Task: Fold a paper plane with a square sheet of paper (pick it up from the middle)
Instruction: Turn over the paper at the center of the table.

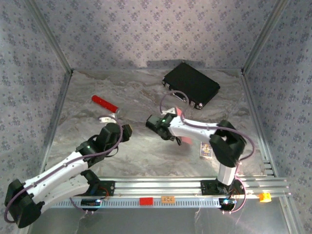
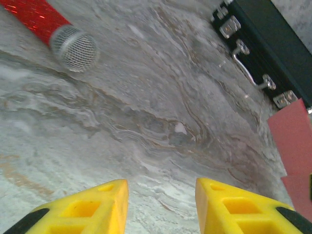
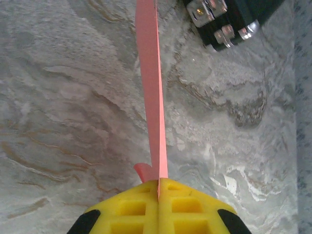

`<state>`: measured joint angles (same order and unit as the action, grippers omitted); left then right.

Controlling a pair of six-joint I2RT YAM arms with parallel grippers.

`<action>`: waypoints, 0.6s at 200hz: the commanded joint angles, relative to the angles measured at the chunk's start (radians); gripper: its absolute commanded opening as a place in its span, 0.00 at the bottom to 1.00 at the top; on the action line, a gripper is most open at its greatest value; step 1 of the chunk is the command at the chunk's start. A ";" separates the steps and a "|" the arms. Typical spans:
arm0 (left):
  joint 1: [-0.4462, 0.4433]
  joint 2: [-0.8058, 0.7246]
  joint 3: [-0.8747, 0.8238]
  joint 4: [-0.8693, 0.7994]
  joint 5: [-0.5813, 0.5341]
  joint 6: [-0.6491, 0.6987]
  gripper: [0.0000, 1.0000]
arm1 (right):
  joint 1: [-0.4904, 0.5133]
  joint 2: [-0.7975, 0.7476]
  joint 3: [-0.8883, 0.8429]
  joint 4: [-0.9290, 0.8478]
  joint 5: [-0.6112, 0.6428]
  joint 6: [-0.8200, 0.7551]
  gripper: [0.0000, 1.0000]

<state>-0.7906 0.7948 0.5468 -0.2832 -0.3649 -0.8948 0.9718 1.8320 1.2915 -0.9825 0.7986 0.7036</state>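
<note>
Bare marble tabletop (image 3: 58, 97) beside edge-on pink paper (image 3: 151, 87)

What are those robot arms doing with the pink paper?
They are working on folding a paper plane. The right gripper is pinched shut on the pink paper, holding it edge-on to its own camera above the table. The left gripper is open with nothing in it, hovering over the table beside the paper. A black case and a red microphone lie farther back, with neither arm touching them.
</note>
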 commanded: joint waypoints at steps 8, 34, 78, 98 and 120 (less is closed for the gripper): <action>0.011 -0.062 -0.007 -0.112 -0.100 -0.036 0.41 | 0.048 0.096 0.055 -0.017 0.022 0.025 0.03; 0.013 -0.080 -0.002 -0.133 -0.110 -0.037 0.42 | 0.075 0.147 0.082 0.057 -0.060 -0.011 0.03; 0.016 -0.075 0.004 -0.137 -0.108 -0.039 0.42 | 0.082 0.171 0.099 0.178 -0.258 -0.061 0.03; 0.015 -0.073 0.006 -0.140 -0.107 -0.041 0.42 | 0.075 0.173 0.092 0.232 -0.356 -0.067 0.03; 0.016 -0.072 0.007 -0.140 -0.105 -0.044 0.42 | 0.063 0.184 0.090 0.279 -0.460 -0.064 0.03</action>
<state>-0.7803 0.7273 0.5468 -0.3985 -0.4465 -0.9291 1.0466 1.9923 1.3670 -0.7700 0.4904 0.6479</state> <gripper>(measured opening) 0.421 0.066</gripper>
